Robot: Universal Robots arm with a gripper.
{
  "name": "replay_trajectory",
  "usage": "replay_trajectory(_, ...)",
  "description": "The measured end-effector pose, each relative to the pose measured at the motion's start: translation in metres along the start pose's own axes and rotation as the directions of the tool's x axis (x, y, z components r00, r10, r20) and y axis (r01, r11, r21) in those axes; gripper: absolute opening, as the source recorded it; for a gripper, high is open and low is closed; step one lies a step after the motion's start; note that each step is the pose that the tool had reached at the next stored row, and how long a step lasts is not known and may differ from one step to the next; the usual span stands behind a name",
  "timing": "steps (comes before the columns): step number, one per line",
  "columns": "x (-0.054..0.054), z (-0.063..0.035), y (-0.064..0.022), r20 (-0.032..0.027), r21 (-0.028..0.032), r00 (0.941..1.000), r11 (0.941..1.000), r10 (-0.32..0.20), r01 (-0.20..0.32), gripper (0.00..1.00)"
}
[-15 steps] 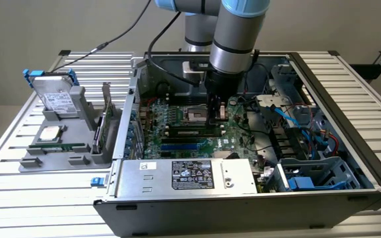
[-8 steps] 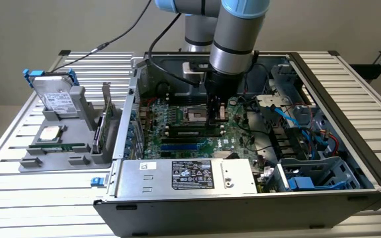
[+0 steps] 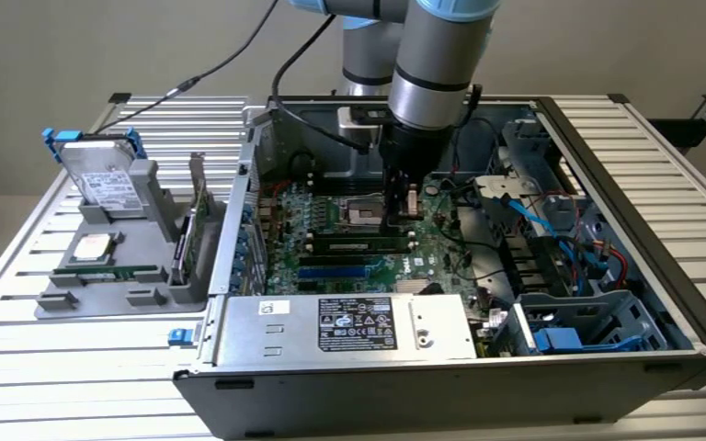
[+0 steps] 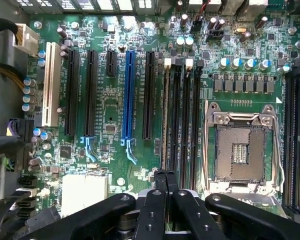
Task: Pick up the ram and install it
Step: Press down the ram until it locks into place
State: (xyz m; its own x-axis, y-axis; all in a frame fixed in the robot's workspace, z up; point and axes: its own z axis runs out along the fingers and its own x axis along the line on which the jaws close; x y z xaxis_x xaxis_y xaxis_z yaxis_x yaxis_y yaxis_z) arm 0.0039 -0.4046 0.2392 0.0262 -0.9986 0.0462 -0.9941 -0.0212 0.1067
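Note:
The ram (image 3: 356, 243) is a thin green stick lying low in one of the black motherboard slots inside the open computer case (image 3: 647, 230). In the wrist view the ram (image 4: 165, 115) stands edge-on in the memory slot nearest the blue slot (image 4: 128, 95). My gripper (image 3: 392, 225) reaches straight down to the end of that stick towards the exterior view's right. Its black fingers (image 4: 155, 200) are shut together, with the gripper (image 4: 165, 176) right over the stick's end. The tips do not pinch the stick; whether they rest on it cannot be made out.
The open processor socket (image 4: 240, 150) lies beside the memory slots. A silver power supply (image 3: 341, 323) fills the case's near side, with blue and grey cables (image 3: 550, 220) at the exterior view's right. Outside the case, a grey holder (image 3: 96, 299) carries a hard drive (image 3: 102, 179) and a processor chip (image 3: 93, 246).

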Motion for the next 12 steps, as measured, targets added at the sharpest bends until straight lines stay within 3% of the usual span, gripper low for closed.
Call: replay_trajectory(12, -0.001, 0.0010, 0.0239, 0.0000, -0.0001, 1.0000, 1.0000, 0.000, 0.000, 0.10)
